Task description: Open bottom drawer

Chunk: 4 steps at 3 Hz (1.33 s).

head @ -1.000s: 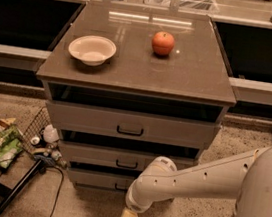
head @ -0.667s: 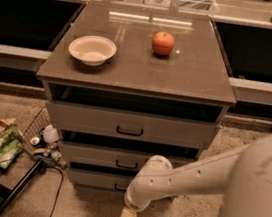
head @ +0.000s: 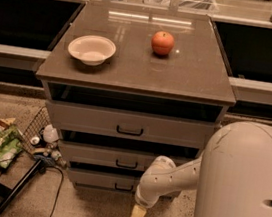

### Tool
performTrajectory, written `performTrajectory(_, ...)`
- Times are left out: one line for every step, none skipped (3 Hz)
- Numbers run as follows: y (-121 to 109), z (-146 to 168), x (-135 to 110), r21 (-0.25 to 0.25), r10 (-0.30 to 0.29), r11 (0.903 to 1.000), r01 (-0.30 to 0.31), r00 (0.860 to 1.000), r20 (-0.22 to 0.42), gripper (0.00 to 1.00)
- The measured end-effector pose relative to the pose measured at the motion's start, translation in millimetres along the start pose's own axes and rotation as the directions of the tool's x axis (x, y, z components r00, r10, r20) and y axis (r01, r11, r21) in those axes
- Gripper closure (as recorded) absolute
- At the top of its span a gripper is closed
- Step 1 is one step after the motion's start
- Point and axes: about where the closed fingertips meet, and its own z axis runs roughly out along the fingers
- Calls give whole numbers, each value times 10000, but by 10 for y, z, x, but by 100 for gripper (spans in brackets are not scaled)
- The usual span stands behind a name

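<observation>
Packets (head: 1, 143) lie in a wire basket (head: 33, 125) on the floor to the left of the desk (head: 190, 83); their print is too small to be read, and no other writing can be made out.

The bottom drawer (head: 93, 179) is found at the foot of the desk, as the lowest of three grey-beige fronts, under the middle drawer (head: 94, 155) and the top drawer (head: 84, 118). A small black bar handle (head: 124, 187) is carried at the middle of its front.

The gripper (head: 136, 216) is held in front of the desk's foot, pointed down at the floor. It is seen just below the bottom drawer's front and slightly right of the handle, apart from both. Whether the gripper is apart or together cannot be told. The white arm (head: 166, 178) is bent across the right part of the middle and bottom fronts, and its thick upper part is in front of the desk's right front corner.

On the desk's top, a white bowl (head: 92, 49) is set at the left and an apple (head: 163, 43) further back, near the middle, well apart from it.
</observation>
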Motion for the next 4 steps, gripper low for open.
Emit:
performTrajectory(-283,183,295,145,115,9998,-113,9999,-106,0)
performTrajectory(-622,451,527,248,-256,9993,269,9983,-518,0)
performTrajectory(-780,741,619,-41,-782,9969,784,9870,-1401,0)
performTrajectory(-795,790,607,-101,-849,9964,843,9849,-1509,0)
